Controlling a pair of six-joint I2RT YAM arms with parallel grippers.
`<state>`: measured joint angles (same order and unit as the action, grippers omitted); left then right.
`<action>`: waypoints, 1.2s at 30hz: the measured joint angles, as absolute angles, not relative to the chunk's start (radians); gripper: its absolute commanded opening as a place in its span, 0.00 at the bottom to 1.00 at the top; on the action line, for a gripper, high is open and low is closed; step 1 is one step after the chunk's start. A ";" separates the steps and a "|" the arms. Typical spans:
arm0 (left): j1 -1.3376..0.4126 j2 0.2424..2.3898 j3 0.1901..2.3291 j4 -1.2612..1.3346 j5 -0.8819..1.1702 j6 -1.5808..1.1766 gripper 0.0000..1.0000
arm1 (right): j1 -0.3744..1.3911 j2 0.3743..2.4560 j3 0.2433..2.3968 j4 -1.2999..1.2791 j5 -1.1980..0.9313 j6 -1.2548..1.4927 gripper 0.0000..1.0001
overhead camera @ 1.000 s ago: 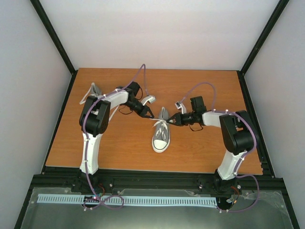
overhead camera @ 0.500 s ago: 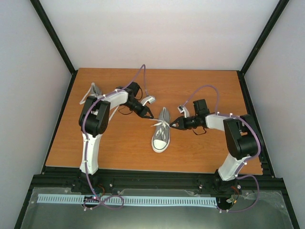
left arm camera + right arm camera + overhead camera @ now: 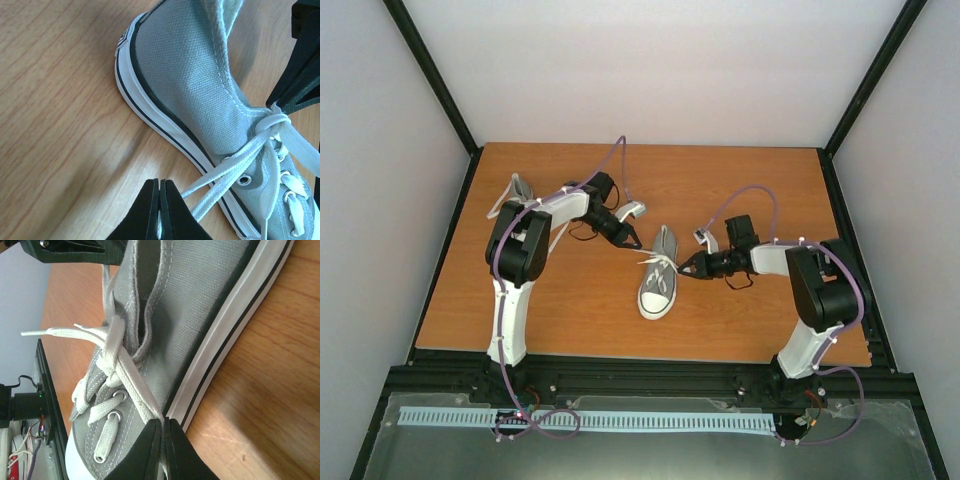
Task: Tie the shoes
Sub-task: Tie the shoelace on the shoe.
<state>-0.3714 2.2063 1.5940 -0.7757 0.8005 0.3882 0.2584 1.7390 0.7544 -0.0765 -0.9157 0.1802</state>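
My left pincer (image 3: 632,243) is clamped on one white lace (image 3: 220,166) of the grey shoe (image 3: 659,275) at mid-bench. My right pincer (image 3: 685,268) is clamped on the other lace (image 3: 137,388). The second shoe (image 3: 521,190) lies near the far-left corner.

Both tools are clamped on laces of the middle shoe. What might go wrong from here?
The left tool and right tool pinch the laces only at their tips, so a strand may slip free under tension. Nothing pins the shoe down; uneven pulling could drag or roll it across the table. The knot looks loose and may undo if either tool lets go.
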 measured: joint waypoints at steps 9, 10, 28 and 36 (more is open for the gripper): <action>-0.371 2.206 1.569 -0.778 0.822 0.390 0.03 | 0.258 1.762 0.760 -0.072 -0.904 0.179 0.12; -0.371 2.206 1.568 -0.779 0.826 0.394 0.09 | 0.258 1.763 0.764 -0.076 -0.902 0.179 0.18; -0.342 2.074 1.592 -0.841 0.778 0.390 0.42 | 0.258 1.545 0.890 -0.312 -0.590 0.093 0.51; -0.411 1.951 1.604 -1.009 0.717 0.603 0.41 | 0.258 1.526 0.890 -0.324 -0.538 0.109 0.51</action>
